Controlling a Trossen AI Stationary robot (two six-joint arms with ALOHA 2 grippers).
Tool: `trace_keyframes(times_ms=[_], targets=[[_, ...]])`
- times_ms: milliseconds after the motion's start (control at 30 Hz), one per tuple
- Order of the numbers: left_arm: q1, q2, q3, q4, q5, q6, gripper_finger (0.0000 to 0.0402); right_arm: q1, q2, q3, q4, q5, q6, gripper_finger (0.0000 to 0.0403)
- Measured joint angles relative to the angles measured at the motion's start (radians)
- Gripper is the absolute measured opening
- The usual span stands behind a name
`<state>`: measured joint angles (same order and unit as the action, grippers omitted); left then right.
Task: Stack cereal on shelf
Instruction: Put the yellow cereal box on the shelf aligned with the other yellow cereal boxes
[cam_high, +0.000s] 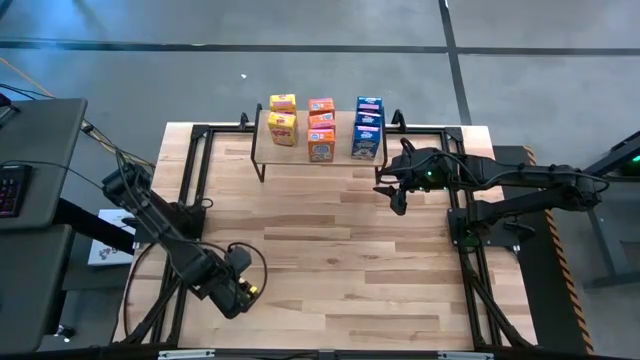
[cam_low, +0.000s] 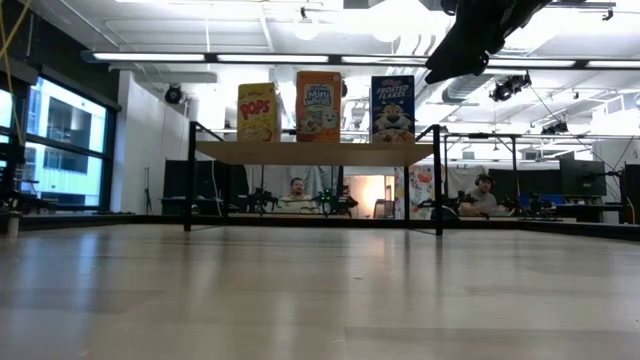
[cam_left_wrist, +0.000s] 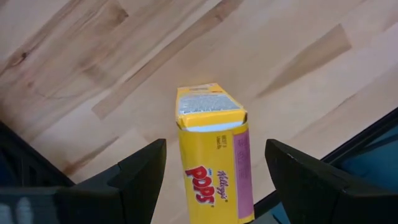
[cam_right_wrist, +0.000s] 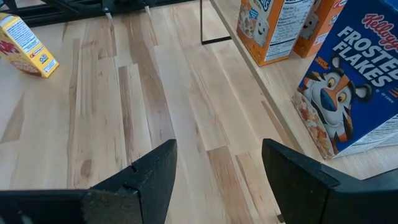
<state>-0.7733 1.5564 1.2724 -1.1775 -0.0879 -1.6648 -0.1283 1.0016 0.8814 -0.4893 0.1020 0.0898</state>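
Observation:
The shelf (cam_high: 262, 140) stands at the table's far middle and carries two yellow boxes (cam_high: 283, 128), three orange boxes (cam_high: 321, 145) and three blue boxes (cam_high: 367, 142) in rows. The low view shows the front ones (cam_low: 318, 105) upright on its top (cam_low: 315, 152). A third yellow Pops box (cam_left_wrist: 211, 155) sits between the open fingers of my left gripper (cam_left_wrist: 214, 146) near the table's near left (cam_high: 243, 292). There is a gap on each side of it and its lower end is out of frame. My right gripper (cam_high: 398, 200) is open and empty, just off the shelf's right end.
Black frame rails (cam_high: 190, 170) run along the table's left, right and far sides. In the right wrist view the shelf edge (cam_right_wrist: 273, 81) with an orange box (cam_right_wrist: 270, 28) and a Frosted Flakes box (cam_right_wrist: 348, 81) is close by. Bare wood lies between the two arms.

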Motion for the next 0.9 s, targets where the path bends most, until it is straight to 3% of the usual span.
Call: trace_keyframes(times_ms=[900], targets=[[-0.008,0.091,0.0,0.015,0.021,-0.034,0.0266,0.0,0.0,0.0,0.0,0.0,0.018,0.0229]])
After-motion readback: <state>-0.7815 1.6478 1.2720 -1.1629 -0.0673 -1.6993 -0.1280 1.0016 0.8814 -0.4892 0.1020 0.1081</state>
